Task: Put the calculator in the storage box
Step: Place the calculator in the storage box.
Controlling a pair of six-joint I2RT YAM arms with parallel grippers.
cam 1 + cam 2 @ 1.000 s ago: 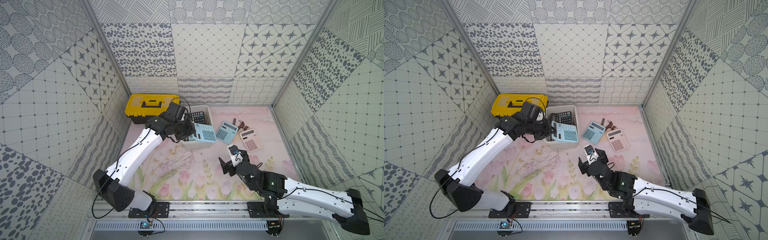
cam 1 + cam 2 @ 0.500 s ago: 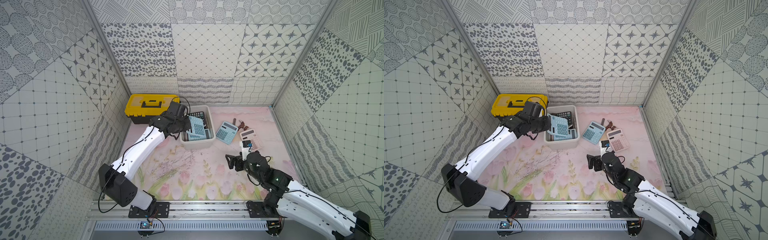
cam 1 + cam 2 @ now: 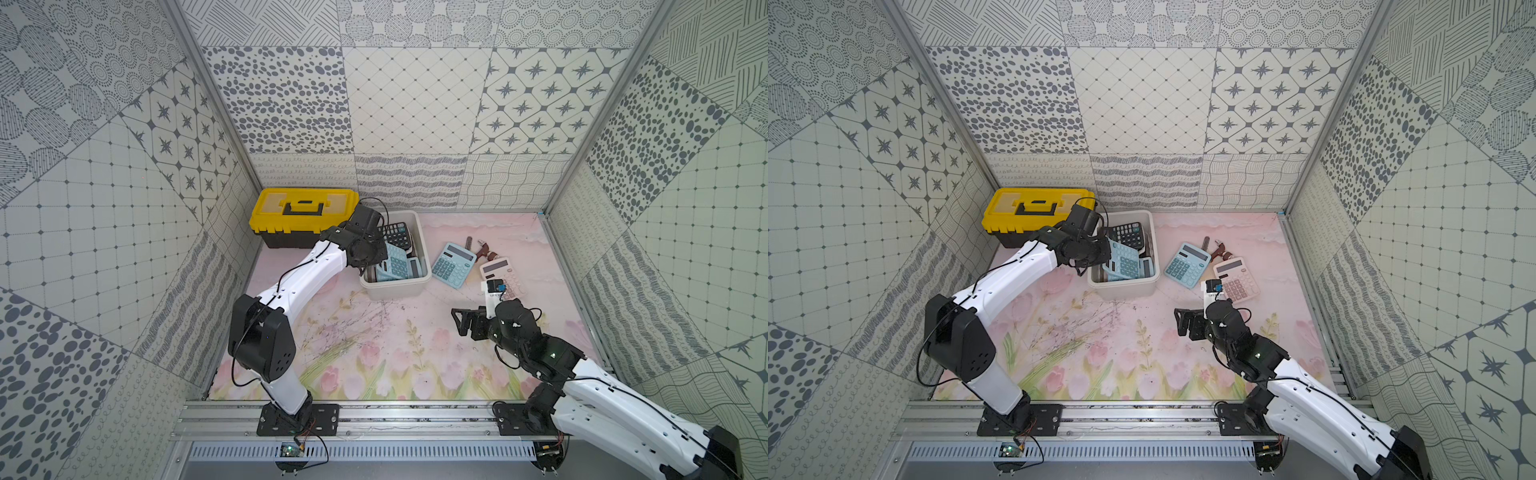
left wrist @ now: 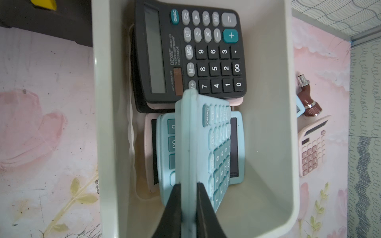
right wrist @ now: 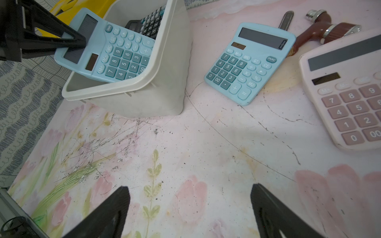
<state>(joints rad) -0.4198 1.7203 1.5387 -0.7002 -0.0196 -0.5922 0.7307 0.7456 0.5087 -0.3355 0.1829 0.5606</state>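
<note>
While the left gripper [image 4: 188,185] clamps the held calculator [image 4: 206,140] by one edge, tilted and partly below the rim of the storage box [image 4: 111,123], the step is placement. Next it probably needs lowering, then release. Right gripper [image 5: 189,186] gapes empty over the mat [image 5: 185,144]. Count: one box. Inside: two black calculators [image 4: 206,51], one flat blue calculator [image 4: 167,144], likely two pink calculators [image 4: 148,156], half hidden. Outside: one loose blue calculator [image 3: 453,265], one loose pink calculator [image 3: 505,272].

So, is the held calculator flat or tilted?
Tilted: the left gripper pinches the blue calculator by its display end, key end down inside the storage box.
</note>
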